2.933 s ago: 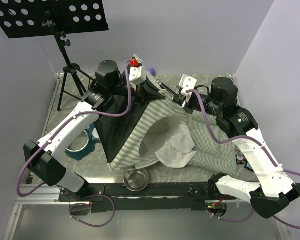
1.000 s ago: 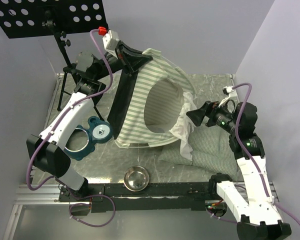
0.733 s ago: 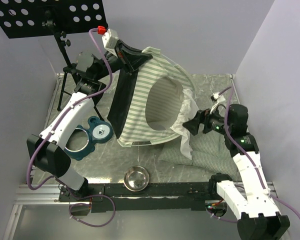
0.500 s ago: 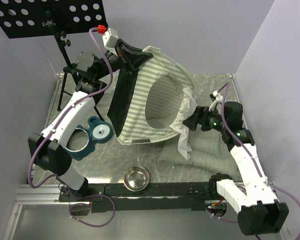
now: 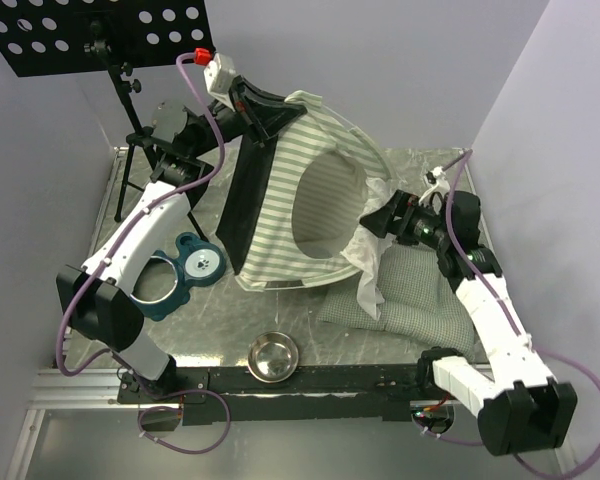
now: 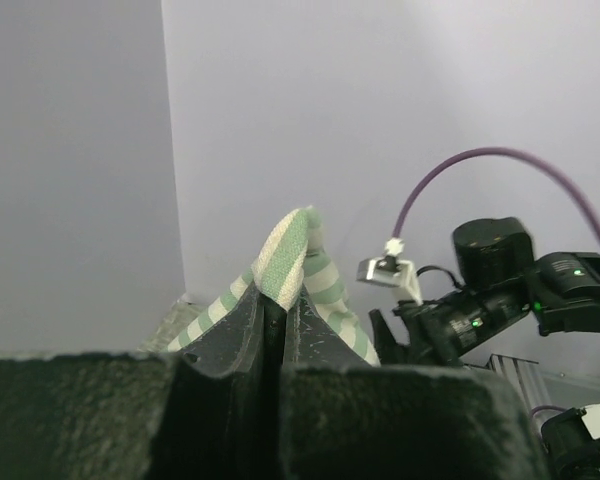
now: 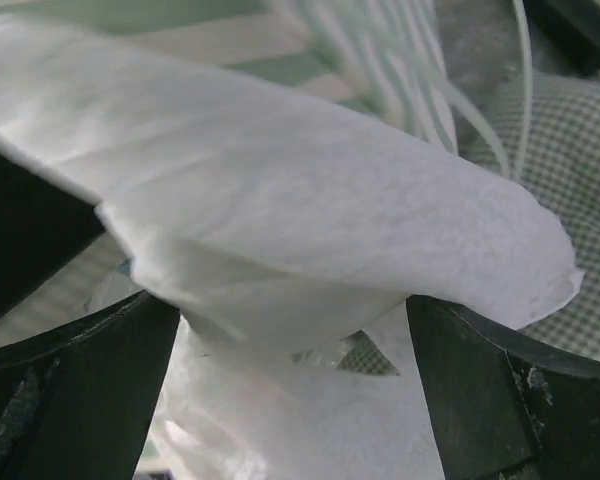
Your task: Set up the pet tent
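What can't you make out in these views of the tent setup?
Top view: the back of the pet tent, hidden by its own striped wall.
Top view: the left edge of the cushion mat, under the mesh flap.
Right wrist view: the flap fills the frame, so I cannot tell whether the right gripper touches it.
Left wrist view: everything below the left gripper, blocked by a blurred dark foreground.

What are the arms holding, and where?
The left end effector pinches the pet tent at its striped top edge. The right end effector is open around the white flap, not clamped.
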